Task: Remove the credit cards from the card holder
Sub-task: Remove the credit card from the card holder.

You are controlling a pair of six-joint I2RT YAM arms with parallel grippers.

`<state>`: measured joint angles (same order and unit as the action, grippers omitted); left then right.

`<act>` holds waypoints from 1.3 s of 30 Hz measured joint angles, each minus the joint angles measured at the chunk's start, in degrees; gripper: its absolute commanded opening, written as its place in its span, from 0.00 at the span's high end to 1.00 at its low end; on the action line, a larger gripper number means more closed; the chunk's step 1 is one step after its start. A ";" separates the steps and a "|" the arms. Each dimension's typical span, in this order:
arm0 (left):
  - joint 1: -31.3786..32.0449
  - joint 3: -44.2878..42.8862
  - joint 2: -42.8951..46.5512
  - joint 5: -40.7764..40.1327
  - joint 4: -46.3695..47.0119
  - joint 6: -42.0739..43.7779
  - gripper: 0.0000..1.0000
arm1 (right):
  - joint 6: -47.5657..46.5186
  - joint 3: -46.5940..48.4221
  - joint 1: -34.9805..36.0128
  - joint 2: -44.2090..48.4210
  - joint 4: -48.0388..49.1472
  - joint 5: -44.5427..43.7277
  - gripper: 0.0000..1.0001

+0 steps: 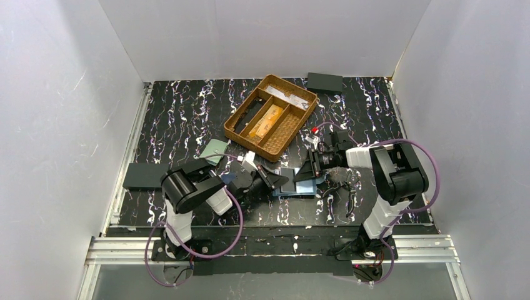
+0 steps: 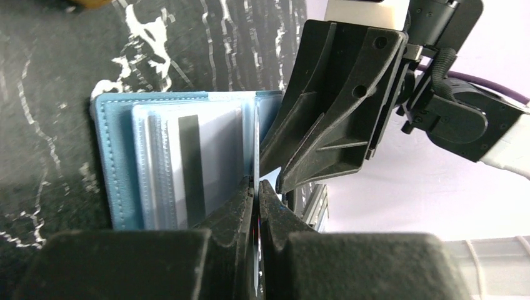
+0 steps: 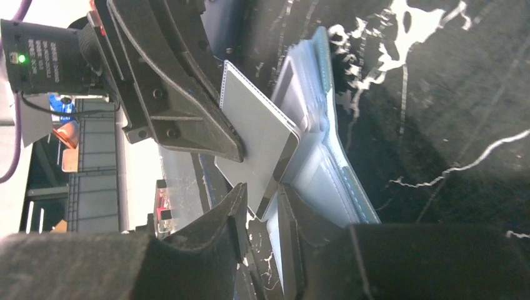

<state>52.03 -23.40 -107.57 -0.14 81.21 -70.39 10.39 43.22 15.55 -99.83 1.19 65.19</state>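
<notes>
Card holder (image 1: 299, 187) lies open near the table's (image 1: 187, 112) six o'clock. The left gripper (image 2: 256, 187) clamps its raised leaf (image 3: 250, 125). The right gripper's (image 3: 261, 203) narrow jaws straddle it, grip unclear.

Looks like a robotics lab test cell to me: plain white panel walls (image 1: 56, 125) box in a black marbled tabletop (image 1: 181, 119), with an aluminium extrusion rail (image 1: 119, 249) along the near edge. The left arm (image 1: 187, 190) and right arm (image 1: 397, 175) are bolted there, trailing purple cables (image 1: 433, 170).

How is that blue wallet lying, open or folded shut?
Open: the card holder lies spread, its clear inner pockets facing up.
</notes>
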 measured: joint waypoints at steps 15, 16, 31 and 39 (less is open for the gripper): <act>2.25 -0.22 -9.16 -2.69 5.14 -8.11 0.83 | -2.84 0.39 0.28 -3.89 -4.81 -5.57 0.58; 2.32 -0.15 -9.16 -2.69 5.40 -8.33 0.81 | -3.06 0.46 0.28 -3.89 -5.05 -5.90 0.58; 2.43 3.17 -5.11 -2.25 3.43 -8.02 0.78 | -3.58 0.98 0.39 -3.89 -6.23 -6.80 0.58; 2.05 3.30 -5.49 -1.07 2.82 -7.87 1.00 | -3.74 1.07 0.39 -3.96 -6.38 -6.73 0.57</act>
<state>54.08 -20.10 -113.06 -1.21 84.03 -78.26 6.66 44.29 15.94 -103.79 -5.19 58.46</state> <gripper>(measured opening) 0.018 0.424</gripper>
